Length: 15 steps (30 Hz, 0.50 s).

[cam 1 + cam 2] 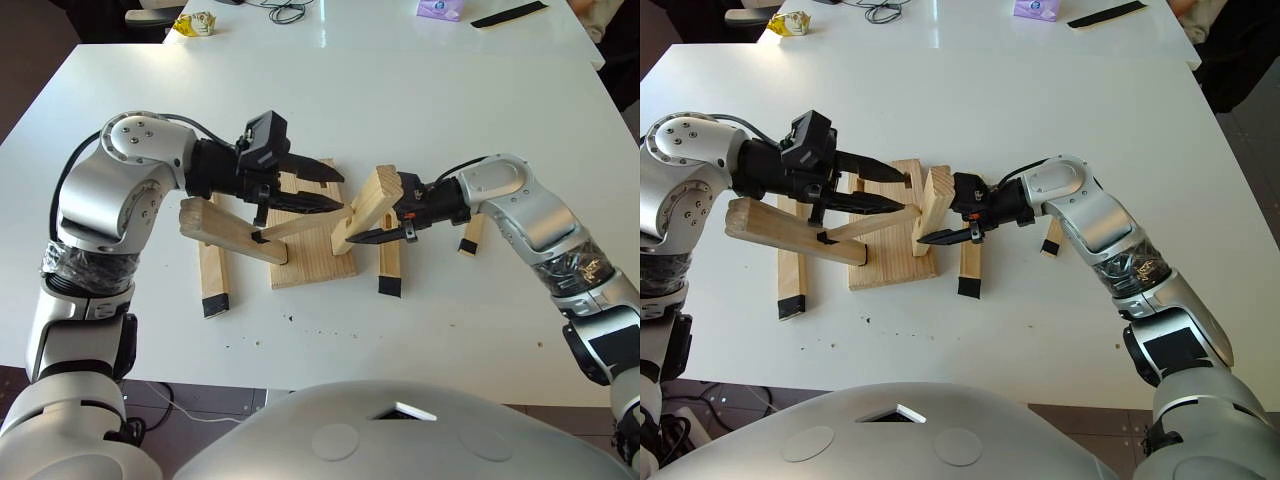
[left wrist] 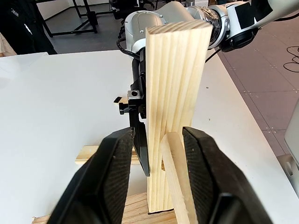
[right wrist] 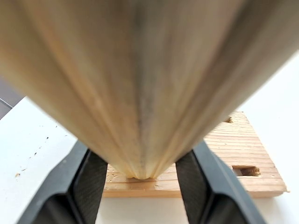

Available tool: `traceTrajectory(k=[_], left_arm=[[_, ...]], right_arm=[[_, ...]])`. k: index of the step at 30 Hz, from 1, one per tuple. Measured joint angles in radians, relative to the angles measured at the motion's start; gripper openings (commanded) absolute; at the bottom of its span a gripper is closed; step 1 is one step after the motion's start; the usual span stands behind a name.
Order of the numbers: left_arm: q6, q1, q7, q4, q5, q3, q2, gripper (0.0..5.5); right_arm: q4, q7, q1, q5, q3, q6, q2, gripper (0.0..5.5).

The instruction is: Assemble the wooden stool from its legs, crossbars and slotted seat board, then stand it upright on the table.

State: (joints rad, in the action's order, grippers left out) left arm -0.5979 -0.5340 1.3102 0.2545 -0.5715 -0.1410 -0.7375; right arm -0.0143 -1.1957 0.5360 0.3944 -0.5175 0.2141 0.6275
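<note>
Right gripper (image 1: pixel 362 228) pinches the pale wooden leg block (image 1: pixel 370 200), tilted over the flat slotted seat board (image 1: pixel 310 262) at mid white table (image 1: pixel 450 100). Left gripper (image 1: pixel 342 193) is partly open above the thin wooden crossbar (image 1: pixel 305 222).

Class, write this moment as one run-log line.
stage: assembly unfinished | left gripper: partly open, above crossbar | right gripper: shut on leg, tilted over seat board | seat board: flat on table
</note>
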Motion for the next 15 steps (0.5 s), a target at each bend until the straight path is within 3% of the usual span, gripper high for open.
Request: traceTrajectory(k=[3, 15], left_arm=[[-0.002, 0.000, 0.000, 0.000, -0.003, 0.000, 0.000, 0.86], [-0.001, 0.001, 0.000, 0.007, -0.003, 0.000, 0.000, 0.86]], right_arm=[[0.000, 0.000, 0.000, 0.000, 0.000, 0.000, 0.000, 2.04], [0.000, 0.000, 0.000, 0.000, 0.000, 0.000, 0.000, 2.04]])
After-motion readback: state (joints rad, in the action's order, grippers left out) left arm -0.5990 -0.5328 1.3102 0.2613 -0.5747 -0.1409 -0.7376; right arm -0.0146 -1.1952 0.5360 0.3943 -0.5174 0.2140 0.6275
